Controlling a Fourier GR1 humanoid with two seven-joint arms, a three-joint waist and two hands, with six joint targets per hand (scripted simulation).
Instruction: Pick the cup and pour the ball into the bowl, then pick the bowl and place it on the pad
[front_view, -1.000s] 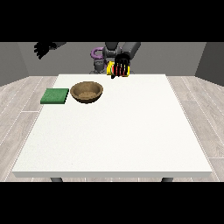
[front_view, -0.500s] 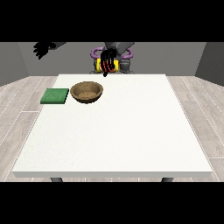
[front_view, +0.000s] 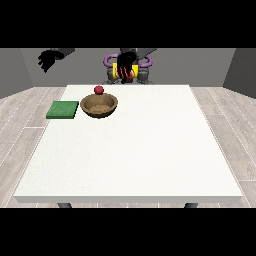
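- Most of the near tabletop (front_view: 130, 160) carries none of the task's things; everything I care about sits along the far edge, close to my body.
- Further back, the bowl (front_view: 99, 105) stands upright on the tabletop, with the green pad (front_view: 63, 110) just beside it toward the view's left, apart from it and not touching.
- The red ball (front_view: 99, 89) shows just above the bowl's far rim. I cannot tell whether it is in the air or already touching the rim, but it is not yet settled in the bowl.
- Beyond that, my hand at the view's right (front_view: 125, 66) is wrapped round the yellow cup (front_view: 121, 72), which lies tipped on its side above the far table edge, well apart from the bowl.
- My hand at the view's left (front_view: 48, 60) hangs high off the tabletop's far corner, holding nothing; its fingers look bent downward, but I cannot tell if they are truly closed.
- Progress, as I judge it: the cup is picked and the pour is under way, ball out of the cup. Left to do: see the ball land in the bowl, let go of the cup, take the bowl and set it on the pad.
- No brands, labels or writing can be read on anything here.
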